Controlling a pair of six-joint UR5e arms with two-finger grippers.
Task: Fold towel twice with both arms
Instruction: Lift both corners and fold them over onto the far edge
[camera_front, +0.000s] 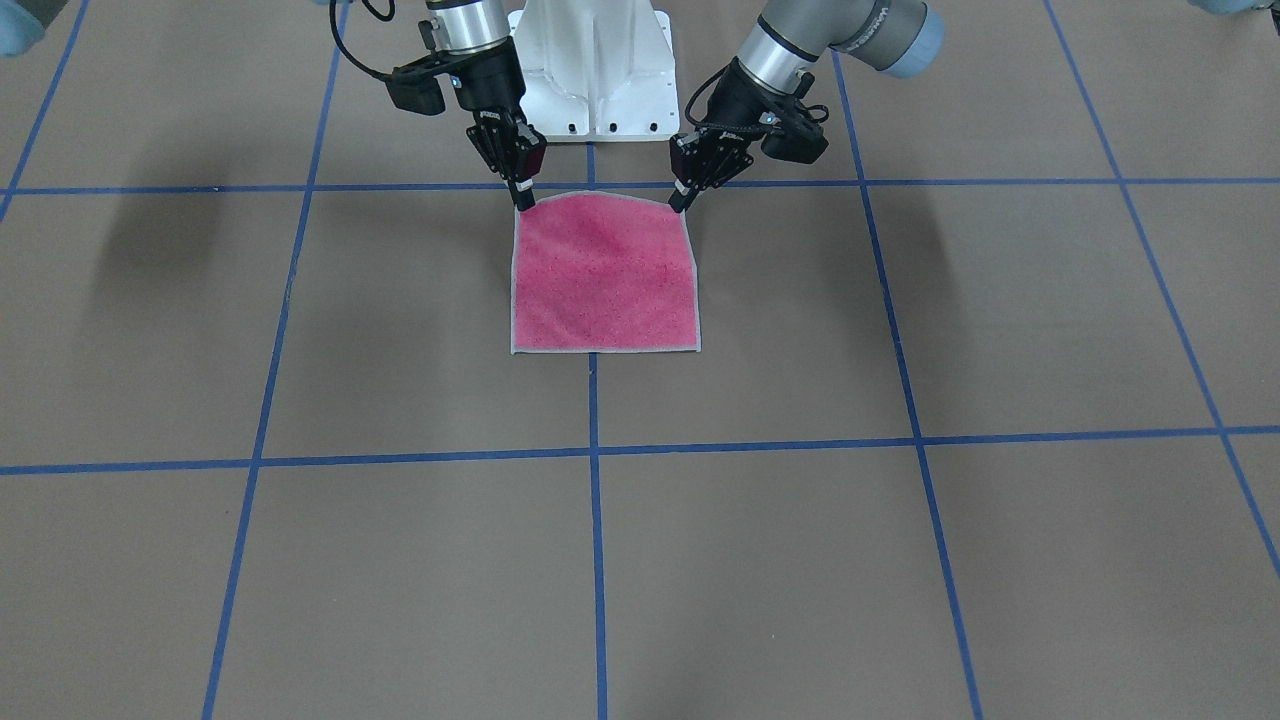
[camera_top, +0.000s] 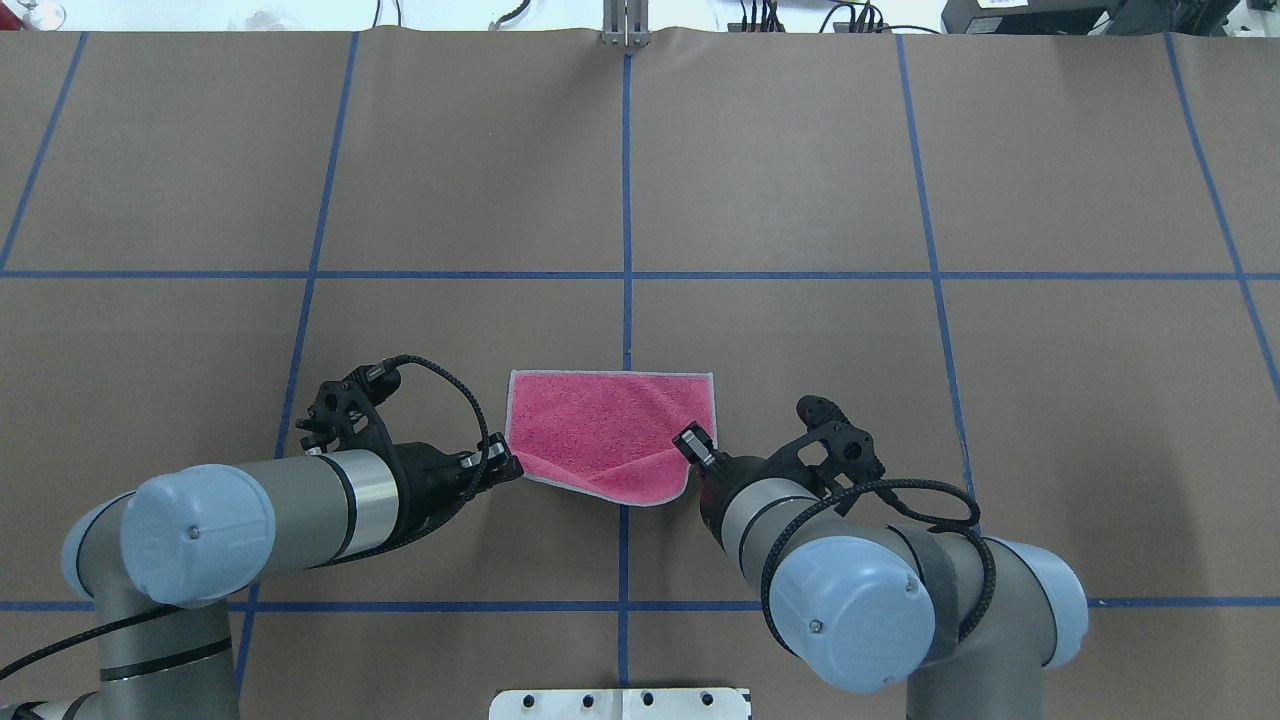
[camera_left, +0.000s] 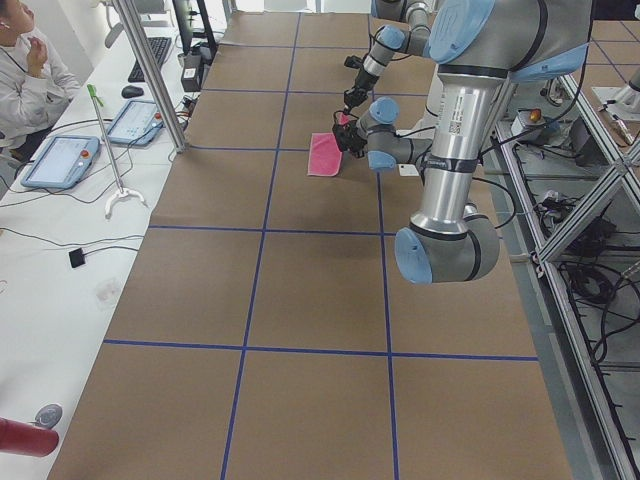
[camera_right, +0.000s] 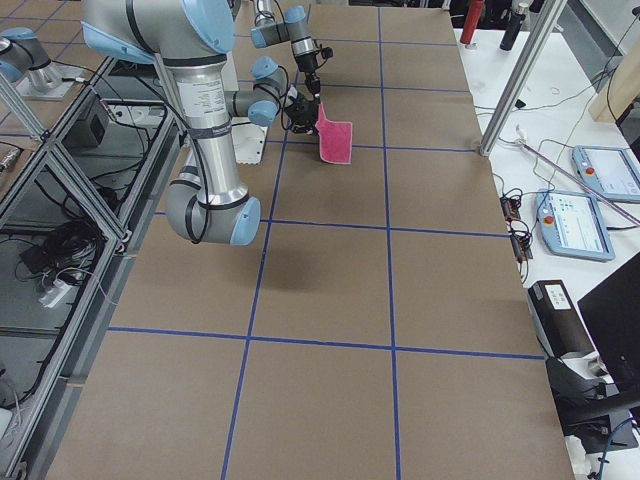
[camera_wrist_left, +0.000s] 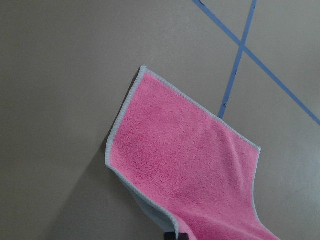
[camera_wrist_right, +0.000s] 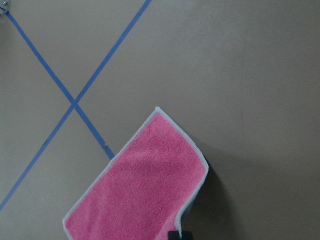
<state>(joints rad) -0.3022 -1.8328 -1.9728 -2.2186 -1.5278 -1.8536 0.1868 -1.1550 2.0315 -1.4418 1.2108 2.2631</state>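
Left tool (camera_top: 507, 466) clamped on towel (camera_top: 600, 430) near corner, 7 o'clock | right tool (camera_top: 692, 445) clamped likewise, 5 o'clock | far hem rests on desk (camera_top: 800, 200) centre, 12 o'clock | advise: carry both corners level, evenly, onto far hem.

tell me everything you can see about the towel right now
The towel is a small square of fuzzy pink terry cloth with light grey stitched edging; a greyish underside peeks out in the left wrist view. Its edge nearest the robot is raised off the brown table, pinched at one corner by the left end effector and at the other by the right end effector. The far edge lies flat on the table, across a blue tape line.
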